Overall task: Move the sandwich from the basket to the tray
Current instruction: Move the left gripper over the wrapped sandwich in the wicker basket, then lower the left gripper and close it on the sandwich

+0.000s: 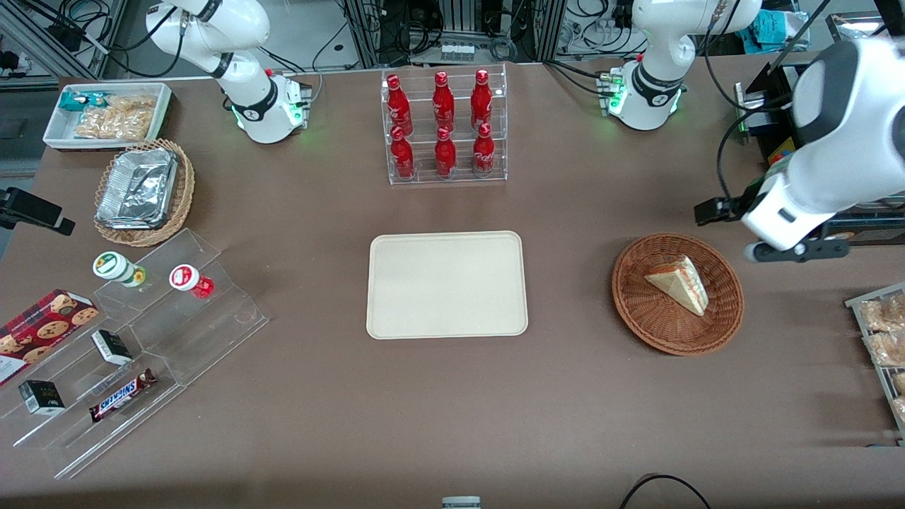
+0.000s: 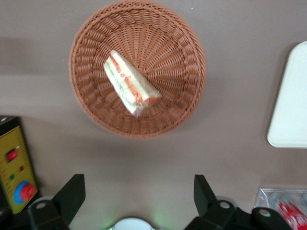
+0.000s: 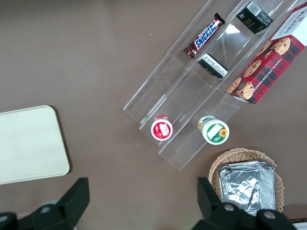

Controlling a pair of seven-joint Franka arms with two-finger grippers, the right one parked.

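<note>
The sandwich (image 1: 679,283) (image 2: 129,86), a pale bread wedge with a red and green filling edge, lies in the reddish-brown wicker basket (image 1: 636,311) (image 2: 182,96). The cream rectangular tray (image 1: 447,284) (image 2: 290,105) sits bare at the table's middle, beside the basket toward the parked arm's end. My gripper (image 2: 138,184) hangs high above the table, farther from the front camera than the basket. It is open, with nothing between its black fingers (image 2: 72,191). The left arm's wrist (image 1: 785,212) shows above the basket's edge.
A clear rack of red bottles (image 1: 444,127) stands farther from the front camera than the tray. A stepped acrylic display (image 1: 141,332), a foil-tray basket (image 1: 141,191) and a white snack bin (image 1: 106,113) lie toward the parked arm's end. Bagged snacks (image 1: 884,332) and a yellow button box (image 2: 17,167) are near the working arm.
</note>
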